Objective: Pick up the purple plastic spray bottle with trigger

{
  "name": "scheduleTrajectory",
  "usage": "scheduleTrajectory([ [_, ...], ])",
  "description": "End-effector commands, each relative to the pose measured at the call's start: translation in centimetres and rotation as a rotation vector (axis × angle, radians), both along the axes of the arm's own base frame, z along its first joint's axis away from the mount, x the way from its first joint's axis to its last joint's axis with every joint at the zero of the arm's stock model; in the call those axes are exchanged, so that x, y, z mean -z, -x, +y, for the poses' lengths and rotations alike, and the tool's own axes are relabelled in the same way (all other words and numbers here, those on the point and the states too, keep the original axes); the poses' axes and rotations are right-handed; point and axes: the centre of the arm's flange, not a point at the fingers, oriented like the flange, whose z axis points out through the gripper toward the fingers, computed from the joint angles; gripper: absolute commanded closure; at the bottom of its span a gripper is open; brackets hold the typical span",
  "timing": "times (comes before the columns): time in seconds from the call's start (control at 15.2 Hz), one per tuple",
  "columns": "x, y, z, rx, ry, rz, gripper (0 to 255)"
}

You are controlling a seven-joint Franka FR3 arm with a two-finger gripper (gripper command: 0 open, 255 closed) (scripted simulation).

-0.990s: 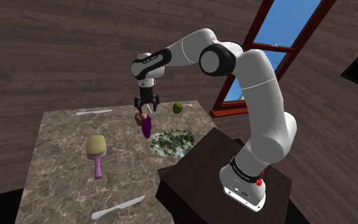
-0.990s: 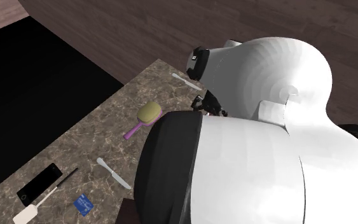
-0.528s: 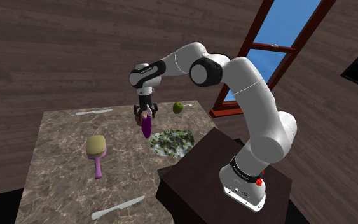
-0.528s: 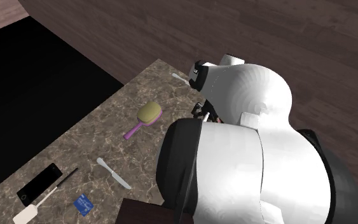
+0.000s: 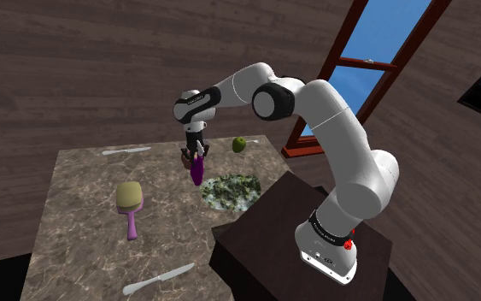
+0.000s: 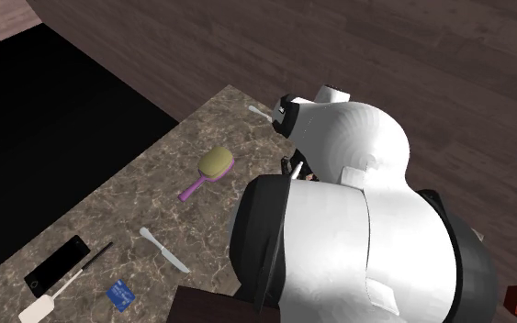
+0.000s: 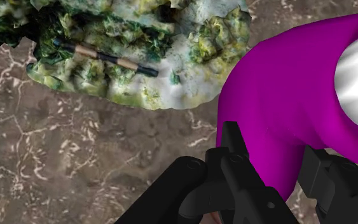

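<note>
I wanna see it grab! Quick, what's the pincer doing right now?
Pincer: open, not yet gripping the purple curved spray bottle between its two black fingers.

On the table (image 5: pixel 76 224), in the shoulder view, the dish (image 5: pixel 230 190) lies just right of the spray bottle (image 5: pixel 197 171). The fruit (image 5: pixel 239 144) lies right and behind it, a knife (image 5: pixel 127 150) left and behind, the hairbrush (image 5: pixel 130 205) left and before, and a second knife (image 5: pixel 159 278) well before.
</note>
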Motion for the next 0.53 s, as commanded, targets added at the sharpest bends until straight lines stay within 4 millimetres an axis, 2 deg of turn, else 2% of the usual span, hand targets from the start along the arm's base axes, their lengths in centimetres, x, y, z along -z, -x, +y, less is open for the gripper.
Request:
scheduleTrajectory([
  [0.0,0.04,0.0,0.0,0.0,0.0,0.0,255],
  [0.4,0.07,-0.04,0.02,0.0,0.0,0.0,255],
  [0.46,-0.45,-0.04,0.02,0.0,0.0,0.0,255],
])
